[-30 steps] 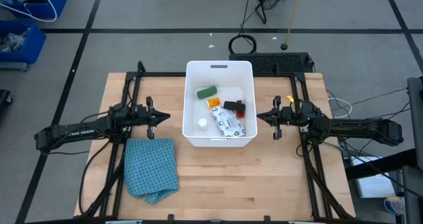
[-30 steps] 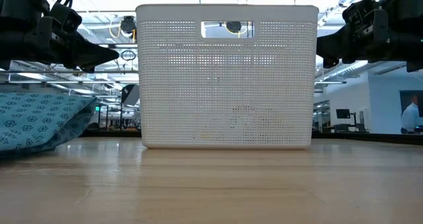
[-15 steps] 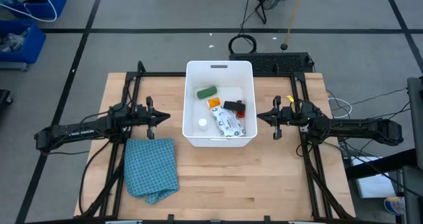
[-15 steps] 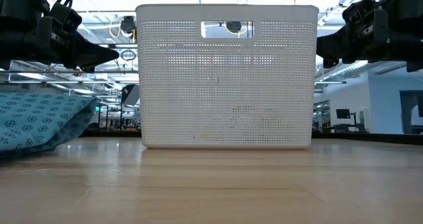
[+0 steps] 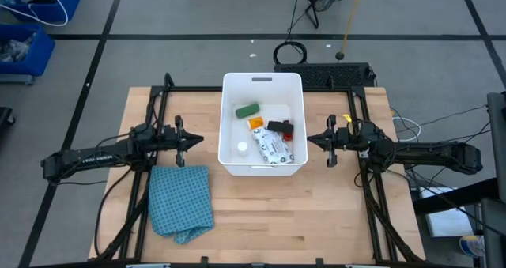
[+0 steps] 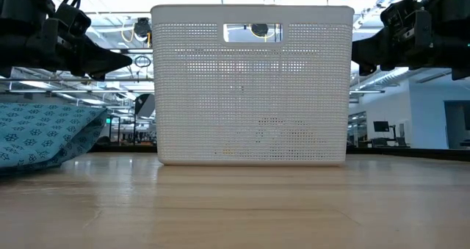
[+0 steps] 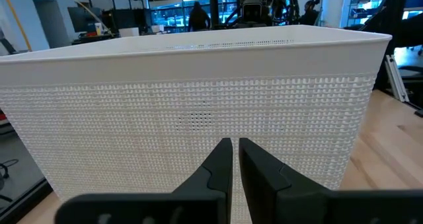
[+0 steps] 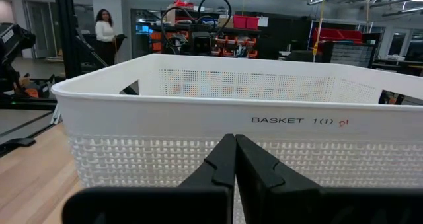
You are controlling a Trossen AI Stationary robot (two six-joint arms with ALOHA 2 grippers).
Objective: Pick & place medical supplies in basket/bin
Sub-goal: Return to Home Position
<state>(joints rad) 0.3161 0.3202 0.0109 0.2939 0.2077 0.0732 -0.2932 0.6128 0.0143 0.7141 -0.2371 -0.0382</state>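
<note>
High view showed you no change over the last second: the medical supplies (image 5: 273, 147) lay inside the white bin (image 5: 262, 77) at frame centre. The left gripper (image 5: 198, 139) and right gripper (image 5: 311, 141) waited beside it, fingers pressed together on nothing, so the task seemed finished.

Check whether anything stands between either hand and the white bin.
Nothing visible does. The left hand and right hand each face a long wall of the bin, with only an open gap between. The blue cloth lies beside the left hand, outside that line.
</note>
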